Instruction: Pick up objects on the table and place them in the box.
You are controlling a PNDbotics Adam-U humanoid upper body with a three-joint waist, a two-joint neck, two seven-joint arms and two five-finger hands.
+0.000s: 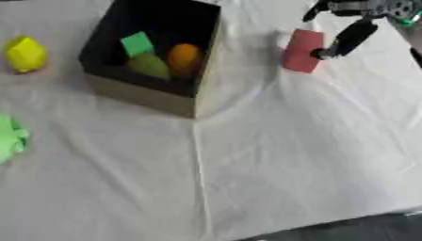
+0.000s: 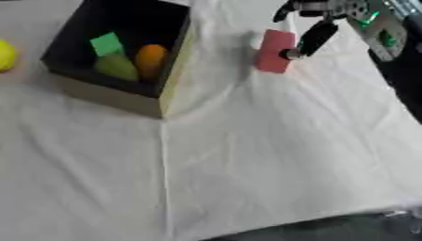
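A red block (image 1: 302, 49) stands on the white cloth just right of the black box (image 1: 144, 96). My right hand (image 1: 350, 35) comes in from the upper right. One dark finger presses the block's right face and another hangs open above it, so the block is not clearly pinched. Inside the box lie a green cube (image 1: 137, 44), an orange fruit (image 1: 184, 56) and a green pear-like shape (image 1: 150, 65). A yellow object (image 1: 26, 54) sits on the cloth at the far left, and a light green object (image 1: 10, 137) lies at the left edge. My left hand shows in no view.
White cloth (image 1: 272, 155) covers the table, with creases running down from the box's near corner. The table's front edge (image 1: 346, 228) cuts across the lower right, with dark floor beyond it. My right forearm with green wiring (image 2: 375, 23) fills the upper right corner.
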